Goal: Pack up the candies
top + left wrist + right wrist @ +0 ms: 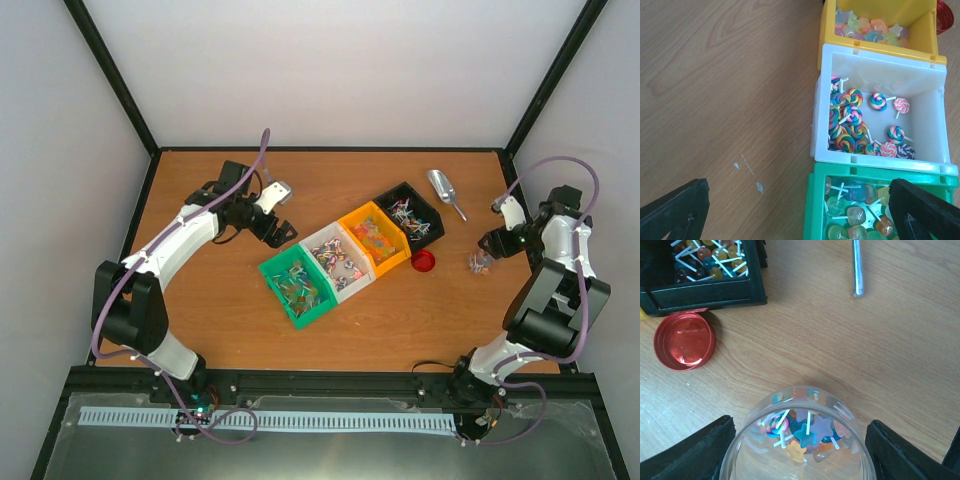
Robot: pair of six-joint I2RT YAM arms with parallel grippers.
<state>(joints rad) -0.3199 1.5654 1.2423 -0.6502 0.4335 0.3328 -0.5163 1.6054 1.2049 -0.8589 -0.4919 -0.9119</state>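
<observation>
Closest to the lens, a clear jar [795, 450] stands on the worktop [900, 355] between the two fingers of the right claw [800, 440]. One finger sits at each side of its wall, but I cannot tell whether they press on the glass or only flank it. Candies [800, 432] lie in the bottom of the jar: small stars and sticks in blue, orange and pink. Ahead of this claw and to its left, a red lid [684, 340] lies open side up. Just beyond the lid is a black bin [705, 290] holding more sweets on white sticks. Ahead and to the right lies the handle of a silver scoop [856, 267].

The left claw [797, 187] is spread wide and holds nothing. Its left finger hangs over bare wood and its right finger over a green bin [815, 210] filled with translucent sweets on sticks. Ahead of this claw and to its right, touching the green bin, is a white bin [880, 75] with swirled lollipops heaped towards its left side. Beyond that sits a yellow bin [880, 42] holding pale star-shaped sweets. From above, all four bins form one slanted row between the two claws.
</observation>
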